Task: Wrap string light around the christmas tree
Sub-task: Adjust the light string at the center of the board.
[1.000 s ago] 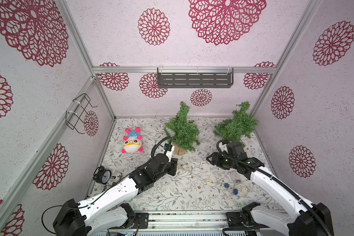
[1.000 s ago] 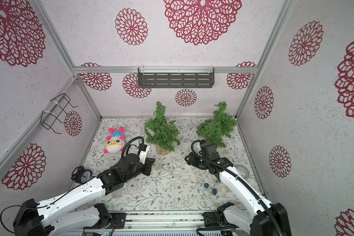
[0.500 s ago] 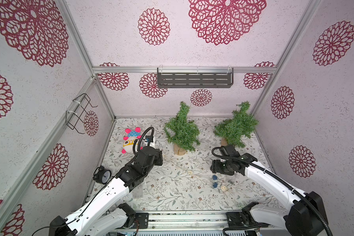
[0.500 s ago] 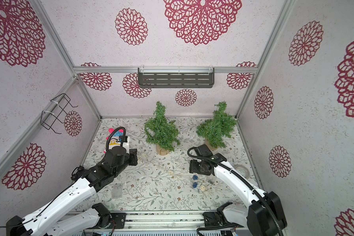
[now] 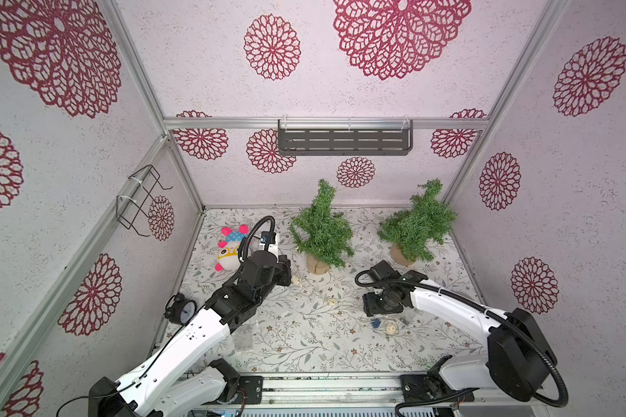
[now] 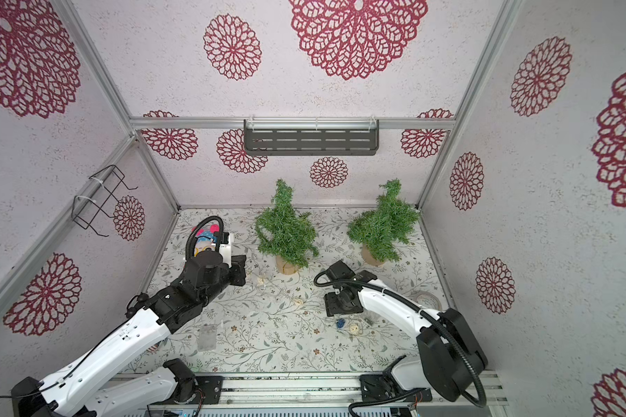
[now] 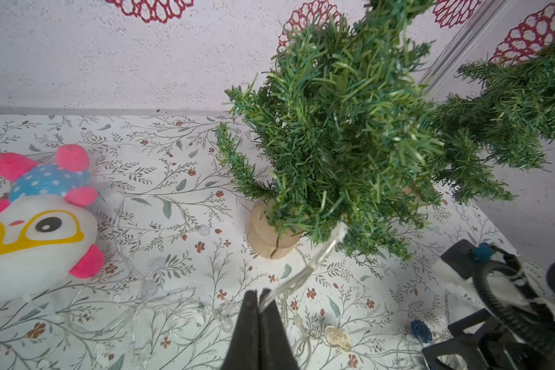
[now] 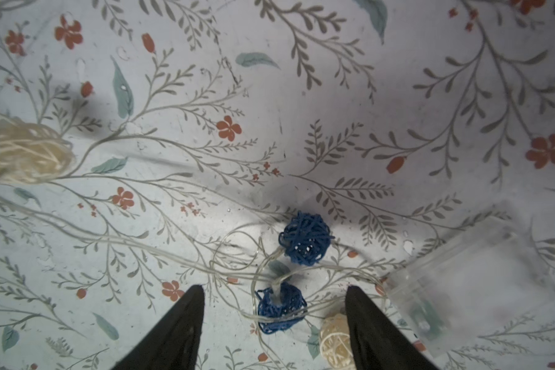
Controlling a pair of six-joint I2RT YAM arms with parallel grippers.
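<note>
Two small green christmas trees stand at the back, one (image 5: 322,231) (image 7: 340,128) mid-table and one (image 5: 418,224) to the right. The string light is a clear wire with woven balls lying loose on the floral table. My left gripper (image 7: 258,293) (image 5: 285,270) is shut on the wire, which rises from its tips toward the nearer tree's lower branches. My right gripper (image 8: 274,288) (image 5: 380,311) hangs open, pointing down over two blue balls (image 8: 305,238) (image 5: 376,323), a cream ball (image 8: 335,339) and a clear box (image 8: 462,282), holding nothing.
A plush toy (image 5: 230,249) lies left of my left gripper and a black alarm clock (image 5: 181,310) stands by the left wall. A tape roll (image 6: 427,299) sits near the right wall. More cream balls (image 5: 297,279) and a clear packet (image 5: 243,337) lie on the table.
My left gripper swung left from the tree's base, then eased back toward it, staying shut. My right gripper moved down and away from the right tree and opened wider. The blue balls slid left.
</note>
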